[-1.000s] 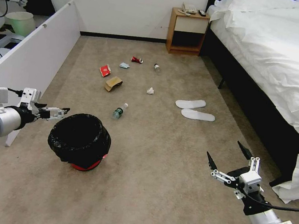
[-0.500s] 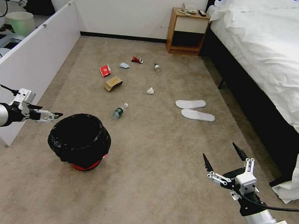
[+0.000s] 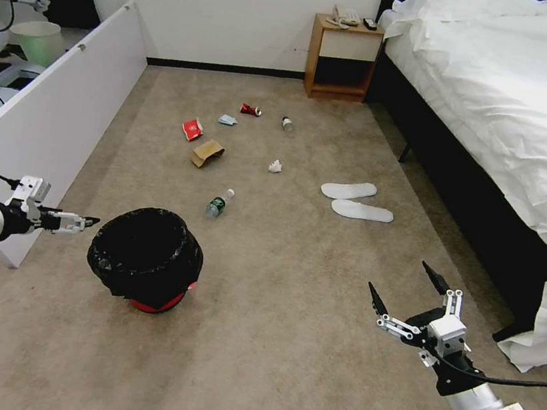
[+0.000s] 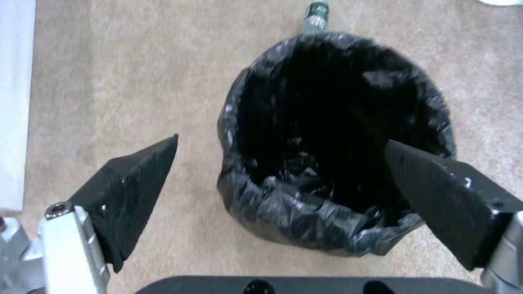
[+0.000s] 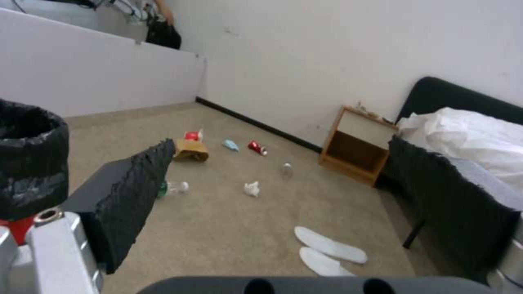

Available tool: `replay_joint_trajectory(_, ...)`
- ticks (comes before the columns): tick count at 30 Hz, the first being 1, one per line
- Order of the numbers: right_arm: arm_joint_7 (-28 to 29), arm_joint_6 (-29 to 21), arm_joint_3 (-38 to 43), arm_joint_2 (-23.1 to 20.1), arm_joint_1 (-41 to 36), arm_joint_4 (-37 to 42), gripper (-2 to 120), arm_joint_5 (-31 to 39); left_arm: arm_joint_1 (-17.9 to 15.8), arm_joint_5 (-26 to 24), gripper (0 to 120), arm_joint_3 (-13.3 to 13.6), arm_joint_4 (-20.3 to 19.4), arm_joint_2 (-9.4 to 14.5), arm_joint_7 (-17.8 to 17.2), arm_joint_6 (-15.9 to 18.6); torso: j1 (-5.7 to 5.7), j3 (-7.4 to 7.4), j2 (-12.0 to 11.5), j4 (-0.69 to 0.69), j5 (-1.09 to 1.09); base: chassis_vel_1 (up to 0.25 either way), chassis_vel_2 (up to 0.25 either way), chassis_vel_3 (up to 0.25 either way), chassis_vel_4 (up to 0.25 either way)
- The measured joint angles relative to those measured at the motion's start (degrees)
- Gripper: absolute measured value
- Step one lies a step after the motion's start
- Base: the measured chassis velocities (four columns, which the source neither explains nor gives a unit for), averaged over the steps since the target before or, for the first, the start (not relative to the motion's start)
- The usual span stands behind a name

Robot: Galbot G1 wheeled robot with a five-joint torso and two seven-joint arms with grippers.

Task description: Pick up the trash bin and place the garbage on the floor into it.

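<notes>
Bin [image 3: 146, 257] first: it stands upright on the carpet [image 3: 279, 367], low in the room's left half, red base peeping out under a crinkly black bag that is folded thick over the rim, mouth open and dark. The left gripper [image 3: 87, 219] hangs just beside it on the side toward the white panel [image 3: 58, 103], tips above the rim and a little off it, not touching; from the wrist the two black fingers [image 4: 130, 192] stand wide, one out over bare carpet and the other over the near rim, so the opening looks broad enough to take the wall of the bin between them. To my eye the pickup is the step in hand and not yet made. Done well, one finger would go inside the mouth and the other outside, deep enough to bite the stiff wall and not only the loose bag, which I'd expect to slip or pull free; a level lift would keep the mouth up. The right gripper [image 3: 406, 291] waits well apart on the bed [image 3: 503, 94] side, fingers spread wide, holding nothing. Past the bin lies the litter: a bottle [image 3: 218, 203] nearest, then cardboard [image 3: 206, 152], a tissue [image 3: 275, 165], a red carton [image 3: 193, 129], a mask [image 3: 227, 119], a can [image 3: 250, 110], a second bottle [image 3: 287, 124], with slippers [image 3: 355, 200] off toward the bed
</notes>
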Motion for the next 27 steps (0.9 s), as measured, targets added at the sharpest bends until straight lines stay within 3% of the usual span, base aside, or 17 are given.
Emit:
replay_joint_trajectory(14, -0.65, -0.23, -2.82, -2.52, 2.24, -1.37, 100, 1.03, 0.91, -1.99, 100, 1.43, 2.34, -3.15, -3.59, -0.05, 0.0, 0.0, 0.0, 0.0, 0.0, 0.0, 0.0, 0.0, 0.0)
replay_joint_trajectory(16, -1.13, -0.4, -3.46, -3.16, 3.09, -1.67, 100, 1.34, 0.15, -5.55, 100, 2.08, 2.46, -3.21, -6.15, -0.06, 0.0, 0.0, 0.0, 0.0, 0.0, 0.0, 0.0, 0.0, 0.0)
replay_joint_trajectory(20, -1.31, -0.57, -3.96, -3.33, 3.57, -1.9, 100, 1.53, -1.37, -7.84, 100, 3.29, 2.8, -3.32, -8.03, -0.06, 0.0, 0.0, 0.0, 0.01, 0.01, 0.0, 0.0, 0.0, 0.0)
replay_joint_trajectory(22, -1.52, -0.74, -4.33, -3.54, 3.95, -2.17, 100, 1.68, -5.19, -9.63, 100, 6.75, 4.3, -3.8, -9.94, -0.09, 0.0, 0.0, 0.0, 0.0, 0.0, 0.0, 0.0, 0.0, 0.0)
replay_joint_trajectory(26, -1.67, -0.89, -4.37, -3.98, 4.27, -2.25, 100, 1.89, -8.39, -10.75, 100, 9.69, 5.6, -4.3, -11.03, -0.09, 0.0, 0.0, 0.0, -0.01, 0.0, 0.0, 0.0, 0.0, 0.0)
replay_joint_trajectory(27, -1.76, -1.07, -4.37, -4.38, 4.45, -2.26, 100, 2.2, -10.79, -11.32, 100, 12.01, 6.58, -4.59, -11.54, -0.09, 0.0, 0.0, 0.0, 0.0, 0.0, 0.0, 0.0, 0.0, 0.0)
